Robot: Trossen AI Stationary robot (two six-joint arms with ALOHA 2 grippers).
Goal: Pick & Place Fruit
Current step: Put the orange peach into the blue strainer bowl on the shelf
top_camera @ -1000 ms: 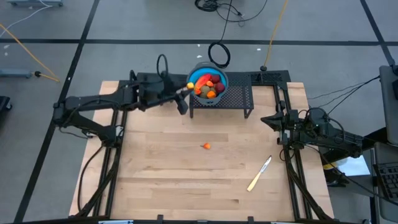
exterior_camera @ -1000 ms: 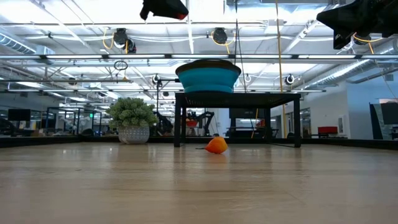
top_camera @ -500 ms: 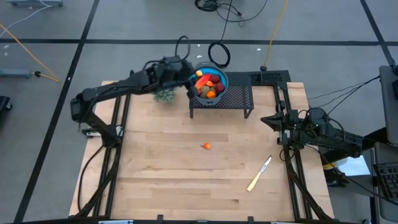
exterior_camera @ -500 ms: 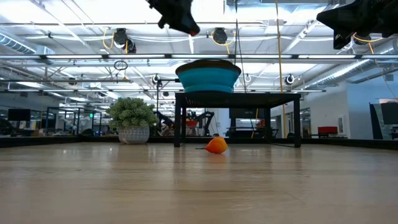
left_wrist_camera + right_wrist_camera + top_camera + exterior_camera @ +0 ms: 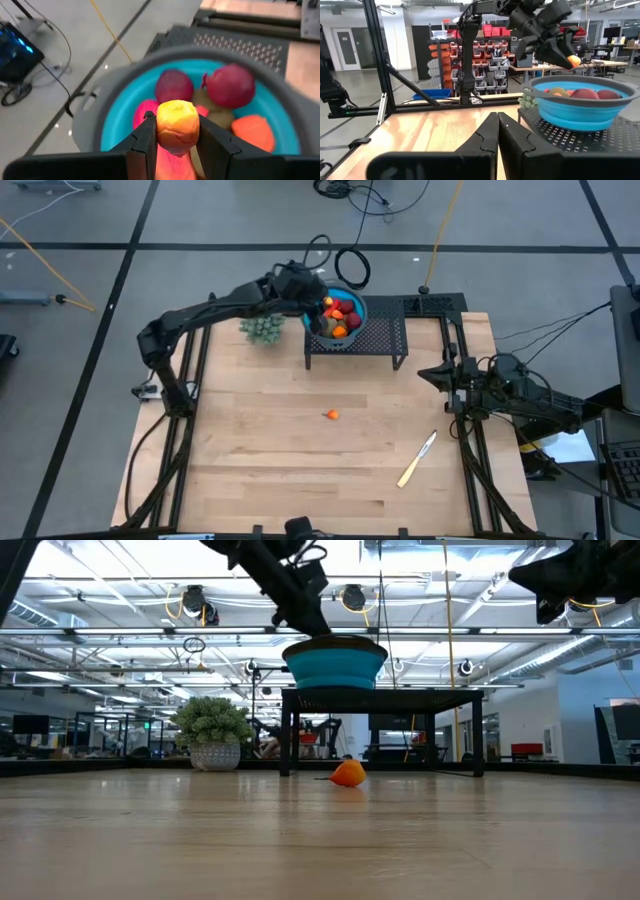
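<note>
A blue bowl (image 5: 345,313) with a grey rim stands on a black mesh stand (image 5: 375,340) at the table's far edge. It holds several fruit pieces, among them dark red balls (image 5: 231,85) and an orange one (image 5: 252,131). My left gripper (image 5: 177,121) hangs over the bowl's left part, shut on a yellow-orange fruit piece (image 5: 177,129). One small orange piece (image 5: 331,415) lies on the bare table near its middle. My right gripper (image 5: 498,134) waits shut at the table's right edge. My left gripper pinches the yellow-orange piece by its two opposite sides (image 5: 161,131) between its two fingers. The fingers (image 5: 146,140) slant down from the table's left side. The piece is lifted clear, just above the fruit in the bowl (image 5: 572,61).
A green bushy plant (image 5: 262,330) stands left of the stand. A pale knife (image 5: 417,459) lies near the table's right front. The wide wooden top (image 5: 260,470) around the orange piece is bare.
My left gripper has swung from beside the bowl's left rim toward the table's right, over the bowl. It has sunk a little and tipped further down, carrying the yellow-orange piece. The arm no longer covers the plant.
</note>
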